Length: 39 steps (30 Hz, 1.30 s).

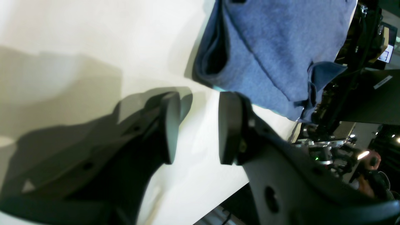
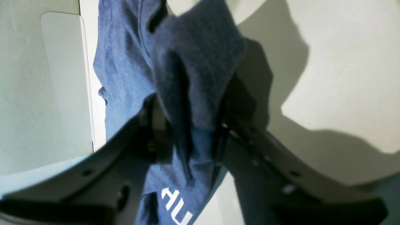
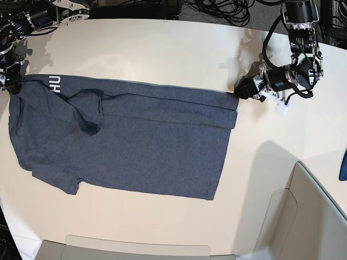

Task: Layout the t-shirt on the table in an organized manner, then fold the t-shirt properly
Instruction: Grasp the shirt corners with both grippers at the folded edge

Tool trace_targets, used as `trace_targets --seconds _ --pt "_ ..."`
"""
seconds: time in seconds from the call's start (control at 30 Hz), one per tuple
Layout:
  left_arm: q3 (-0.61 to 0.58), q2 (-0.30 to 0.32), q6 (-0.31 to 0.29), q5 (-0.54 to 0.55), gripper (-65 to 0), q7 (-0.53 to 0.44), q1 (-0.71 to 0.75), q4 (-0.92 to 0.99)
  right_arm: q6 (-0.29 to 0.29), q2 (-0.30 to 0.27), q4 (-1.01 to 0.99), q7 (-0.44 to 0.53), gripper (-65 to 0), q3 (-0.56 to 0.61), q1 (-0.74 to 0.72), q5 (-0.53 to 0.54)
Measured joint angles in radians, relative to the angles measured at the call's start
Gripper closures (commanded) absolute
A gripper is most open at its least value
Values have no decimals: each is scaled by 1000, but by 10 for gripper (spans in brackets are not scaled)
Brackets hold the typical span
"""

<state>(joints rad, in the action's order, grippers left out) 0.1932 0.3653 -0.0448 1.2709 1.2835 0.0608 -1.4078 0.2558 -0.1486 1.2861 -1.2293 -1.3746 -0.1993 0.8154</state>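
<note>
Right wrist view showed the right gripper [image 2: 187, 137] pinching a bunched corner of the t-shirt [image 3: 135, 141], which lay half-folded on the table [image 3: 162, 43], while the left gripper [image 1: 198, 125] stood spread just beside its hem; soft, limp cloth, best taken by corners.

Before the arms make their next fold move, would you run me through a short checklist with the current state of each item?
1. Right gripper clamped on the t-shirt: ok, cloth is bunched between its fingers.
2. Left gripper holding cloth: not ok, its jaws are open with only bare table between them, and the shirt's edge lies just beyond the fingertips.
3. Shirt lying flat: not ok, one sleeve is folded over the body and the far edge is doubled over.
4. Shirt fully on the table: ok in the base view.
5. Lettering side: cannot tell; only a few pale letters show near the right gripper.
</note>
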Motion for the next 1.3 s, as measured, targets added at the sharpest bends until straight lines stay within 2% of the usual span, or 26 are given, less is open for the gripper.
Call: trace_targets --seconds 0.1,0.27,0.4,0.6,0.77,0.9,1.0,1.13,1.3 --pt "34 -2 0 39 -248 -1 1 3 0 0 0 0 0 0 0 1" --pt "37 -5 4 84 -249 -2 -3 5 -2 0 0 0 0 14 3 -6" --pt "32 -43 6 77 -249 -1 -14 8 -2 0 0 0 0 22 5 -6" --pt "29 -54 12 83 -250 -8 -72 55 -2 0 0 0 0 22 5 -5" --pt "27 -54 162 69 -274 -4 -81 72 -2 0 0 0 0 22 5 -5" --pt "-15 -46 217 69 -280 -5 -98 72 -2 0 0 -1 0 22 5 -5" --pt "-46 -37 229 79 -287 -2 -98 72 -2 0 0 0 0 22 5 -3" --pt "-89 -30 235 96 -341 -4 -100 68 -2 0 0 0 0 22 5 -2" --pt "-90 -22 349 114 -393 -5 -97 62 -2 0 0 -1 0 22 5 -2"
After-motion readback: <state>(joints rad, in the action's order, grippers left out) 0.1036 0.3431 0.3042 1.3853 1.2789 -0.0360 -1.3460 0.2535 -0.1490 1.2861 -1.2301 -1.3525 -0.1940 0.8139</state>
